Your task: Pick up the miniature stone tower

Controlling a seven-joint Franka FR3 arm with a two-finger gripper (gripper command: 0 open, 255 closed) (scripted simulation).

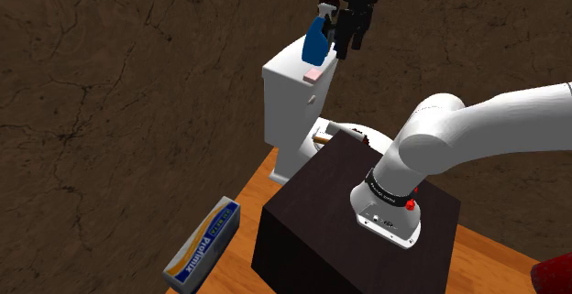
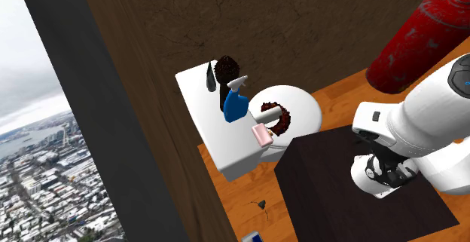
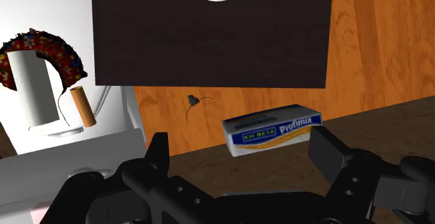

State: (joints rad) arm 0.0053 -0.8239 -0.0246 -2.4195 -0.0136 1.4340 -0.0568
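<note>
Lying on wood-grained flooring (image 1: 252, 184) below the toilet tank (image 1: 289, 109) is one glossy printed carton (image 1: 203, 246). On the tank's smooth white lid stand one blue spray bottle (image 1: 316, 40), one pink block (image 1: 313, 75) and one miniature stone tower (image 2: 226, 68), dark reddish-brown and knobbly, at the lid's far end. One black gripper (image 1: 353, 45) hovers beside the tank, fingers spread, clasping nothing.

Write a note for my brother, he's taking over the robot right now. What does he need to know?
Claw: open and empty, up in the air near the toilet tank.
Stone tower: dark, standing on the tank lid at the wall end, beside the blue spray bottle. A pink block lies further along the lid.
Done: nothing gripped yet.
Left: bring the claw around the tower, close it, lift.
</note>
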